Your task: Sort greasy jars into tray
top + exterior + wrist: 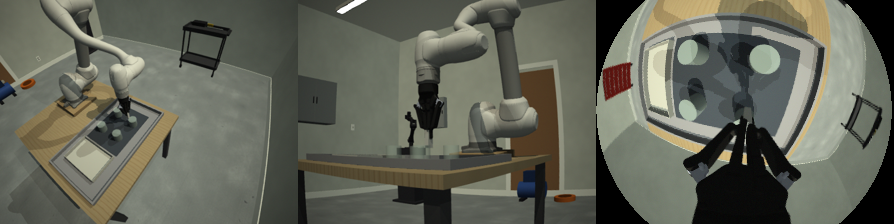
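Gray-green walls (221,50) (364,55) enclose a mottled gray concrete floor (216,133) (381,206). A black two-tier utility cart (205,31) stands near one wall. A brown door (539,125) sits in a pale frame; a linear ceiling light (352,5) is lit.

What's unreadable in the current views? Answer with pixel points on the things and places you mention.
- Grease film: invisible on every jar, all views.
- Fingertip contact with the nearest jar (132,122): unclear in top, too small.
- Tray (88,159) (658,75) interior: hidden in exterior by the tray's own raised rim.
- Arm's upper end: cut off by top's upper edge.
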Motion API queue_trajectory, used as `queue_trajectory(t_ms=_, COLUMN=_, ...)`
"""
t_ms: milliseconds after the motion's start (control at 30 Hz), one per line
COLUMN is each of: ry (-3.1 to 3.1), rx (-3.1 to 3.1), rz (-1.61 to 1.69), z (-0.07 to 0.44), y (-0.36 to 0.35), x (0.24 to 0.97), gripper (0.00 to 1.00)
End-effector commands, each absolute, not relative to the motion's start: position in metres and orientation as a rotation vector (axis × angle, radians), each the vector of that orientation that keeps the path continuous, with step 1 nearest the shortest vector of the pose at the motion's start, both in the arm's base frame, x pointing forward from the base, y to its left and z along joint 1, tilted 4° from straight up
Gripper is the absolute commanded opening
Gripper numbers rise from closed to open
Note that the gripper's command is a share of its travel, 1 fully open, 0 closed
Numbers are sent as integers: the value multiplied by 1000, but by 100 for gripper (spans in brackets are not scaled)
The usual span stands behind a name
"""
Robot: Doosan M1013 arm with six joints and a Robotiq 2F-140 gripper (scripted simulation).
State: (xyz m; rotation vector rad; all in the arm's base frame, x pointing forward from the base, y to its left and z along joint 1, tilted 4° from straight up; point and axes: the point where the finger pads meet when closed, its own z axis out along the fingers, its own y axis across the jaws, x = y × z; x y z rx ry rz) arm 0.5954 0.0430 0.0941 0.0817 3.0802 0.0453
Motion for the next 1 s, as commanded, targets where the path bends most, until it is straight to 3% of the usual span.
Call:
queue_trajectory(t_ms=0, ry=3080, rx=82, rz=46, z=94, y=43, x=596, gripper=0)
queue_trajectory(t_ms=967, ry=3080, rx=82, rz=46, z=86, y=45, x=570, gripper=0)
